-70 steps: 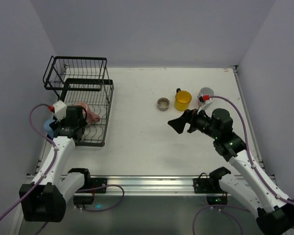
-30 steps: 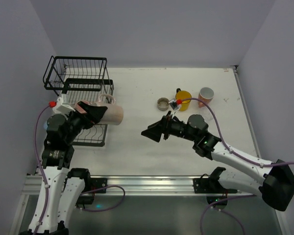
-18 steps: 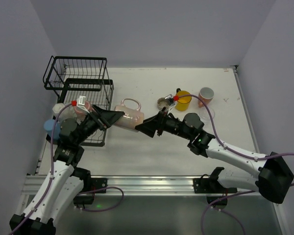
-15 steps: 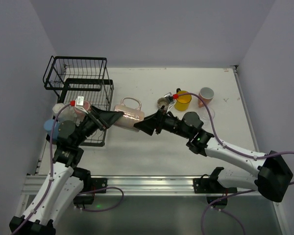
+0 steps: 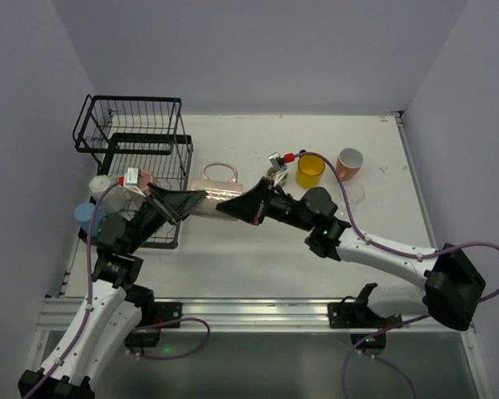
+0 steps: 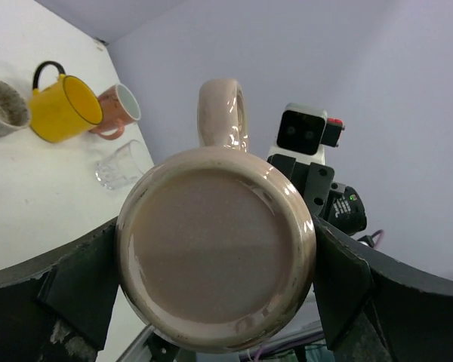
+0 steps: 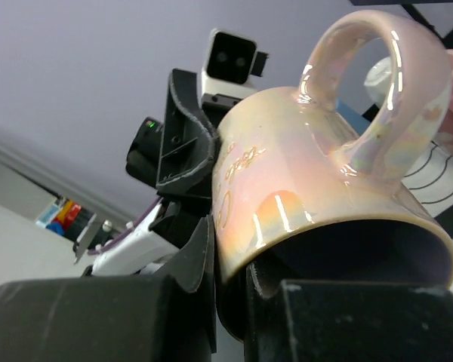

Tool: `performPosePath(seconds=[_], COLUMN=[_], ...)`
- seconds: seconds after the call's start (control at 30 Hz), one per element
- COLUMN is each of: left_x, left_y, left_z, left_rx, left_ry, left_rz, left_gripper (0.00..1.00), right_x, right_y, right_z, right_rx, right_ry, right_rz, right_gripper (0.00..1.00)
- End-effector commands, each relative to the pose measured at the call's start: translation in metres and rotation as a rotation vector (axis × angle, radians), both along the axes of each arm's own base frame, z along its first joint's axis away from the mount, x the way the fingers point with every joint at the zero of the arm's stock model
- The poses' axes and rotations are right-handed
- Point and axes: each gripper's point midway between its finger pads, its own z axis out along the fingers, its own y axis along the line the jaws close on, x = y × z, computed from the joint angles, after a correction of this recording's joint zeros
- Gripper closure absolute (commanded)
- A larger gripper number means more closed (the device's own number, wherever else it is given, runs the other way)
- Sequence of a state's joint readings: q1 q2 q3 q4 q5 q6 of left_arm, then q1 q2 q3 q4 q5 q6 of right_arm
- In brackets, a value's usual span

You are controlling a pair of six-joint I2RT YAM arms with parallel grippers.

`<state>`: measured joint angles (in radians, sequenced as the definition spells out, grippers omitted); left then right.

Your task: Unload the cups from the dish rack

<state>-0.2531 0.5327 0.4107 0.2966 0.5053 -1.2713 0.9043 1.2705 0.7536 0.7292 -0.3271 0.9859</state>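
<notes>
Pink mug point(image 5: 220, 189) is hanging between both tools above the counter point(image 5: 326, 263), just right of the dish rack point(image 5: 133, 141).
Left tool point(image 5: 195, 199) is clamping its base end; right tool point(image 5: 229, 205) is pinching its rim.

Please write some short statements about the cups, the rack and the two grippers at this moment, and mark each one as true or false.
1. The left gripper and the right gripper both grip the pink mug. True.
2. The pink mug stands upright on the table. False: it is held on its side between the grippers, with its base toward the left one.
3. The yellow mug is in the rack. False: it stands on the table, well to the right of the rack.
4. A glass stands on the table near the salmon cup. True.
</notes>
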Motion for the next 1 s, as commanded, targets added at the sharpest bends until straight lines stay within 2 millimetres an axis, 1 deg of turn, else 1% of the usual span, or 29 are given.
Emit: performPosePath(seconds=[0.0, 0.03, 0.07, 0.1, 0.13, 0.17, 0.2, 0.23, 0.27, 0.3, 0.33, 0.37, 0.4, 0.47, 0.5, 0.53, 0.6, 0.63, 0.7, 0.73, 0.8, 0.83, 0.9, 0.97], left_x=[-0.011, -0.01, -0.008, -0.003, -0.001, 0.004, 0.007, 0.01, 0.018, 0.018, 0.019, 0.023, 0.021, 0.021, 0.019, 0.018, 0.018, 0.018, 0.019, 0.019, 0.018, 0.019, 0.019, 0.02], left_y=[-0.006, -0.006, -0.005, -0.002, -0.001, 0.003, 0.007, 0.012, 0.022, 0.028, 0.033, 0.042, 0.047, 0.057, 0.061, 0.064, 0.075, 0.079, 0.087, 0.089, 0.093, 0.094, 0.095, 0.099], left_z=[0.014, 0.022, 0.022, 0.011, 0.019, 0.017, 0.003, 0.005, -0.001, -0.015, -0.015, -0.02, -0.026, -0.032, -0.038, -0.04, -0.046, -0.051, -0.06, -0.062, -0.071, -0.073, -0.074, -0.072], left_rx=[0.083, 0.106, 0.136, 0.205, 0.235, 0.298, 0.352, 0.4, 0.478, 0.534, 0.567, 0.629, 0.666, 0.746, 0.774, 0.795, 0.85, 0.867, 0.894, 0.9, 0.901, 0.898, 0.897, 0.902], left_ry=[-0.149, -0.169, -0.174, -0.168, -0.19, -0.225, -0.177, -0.171, -0.178, -0.125, -0.13, -0.134, -0.111, -0.122, -0.106, -0.111, -0.105, -0.099, -0.084, -0.082, -0.064, -0.062, -0.065, -0.058], left_rz=[-0.051, -0.041, -0.032, -0.01, 0.006, 0.035, 0.048, 0.072, 0.13, 0.145, 0.166, 0.207, 0.215, 0.243, 0.243, 0.253, 0.293, 0.306, 0.338, 0.348, 0.371, 0.375, 0.387, 0.413], left_gripper=[0.06, 0.0, 0.0, 0.0, 0.0, 0.0, 0.0, 0.0, 0.0, 0.0, 0.0, 0.0, 0.0, 0.0, 0.0, 0.0, 0.0, 0.0, 0.0, 0.0, 0.0, 0.0, 0.0, 0.0], right_x=[0.01, 0.009, 0.01, 0.012, 0.016, 0.019, 0.022, 0.028, 0.03, 0.033, 0.038, 0.039, 0.046, 0.055, 0.06, 0.068, 0.079, 0.086, 0.096, 0.103, 0.114, 0.119, 0.127, 0.134], right_y=[-0.01, -0.016, -0.02, -0.024, -0.035, -0.041, -0.047, -0.058, -0.066, -0.074, -0.089, -0.097, -0.114, -0.132, -0.142, -0.156, -0.171, -0.178, -0.188, -0.194, -0.206, -0.209, -0.214, -0.213], right_z=[0.025, 0.022, 0.019, 0.015, 0.008, 0.004, -0.002, -0.016, -0.019, -0.026, -0.042, -0.047, -0.059, -0.07, -0.077, -0.085, -0.096, -0.105, -0.116, -0.126, -0.136, -0.144, -0.149, -0.157], right_rx=[0.035, -0.001, -0.03, -0.074, -0.137, -0.187, -0.236, -0.33, -0.382, -0.436, -0.531, -0.574, -0.638, -0.691, -0.719, -0.764, -0.847, -0.902, -0.987, -1.056, -1.162, -1.214, -1.264, -1.295], right_ry=[-0.098, -0.096, -0.104, -0.133, -0.114, -0.138, -0.136, -0.104, -0.128, -0.118, -0.071, -0.076, -0.034, -0.008, 0.009, 0.041, 0.044, 0.075, 0.075, 0.106, 0.106, 0.125, 0.119, 0.123], right_rz=[-0.104, -0.117, -0.135, -0.159, -0.203, -0.229, -0.25, -0.281, -0.297, -0.308, -0.332, -0.334, -0.362, -0.392, -0.407, -0.434, -0.474, -0.486, -0.504, -0.512, -0.548, -0.548, -0.563, -0.55], right_gripper=[1.0, 1.0, 1.0, 1.0, 1.0, 1.0, 1.0, 1.0, 1.0, 1.0, 1.0, 1.0, 1.0, 1.0, 1.0, 1.0, 1.0, 1.0, 1.0, 1.0, 1.0, 1.0, 1.0, 1.0])
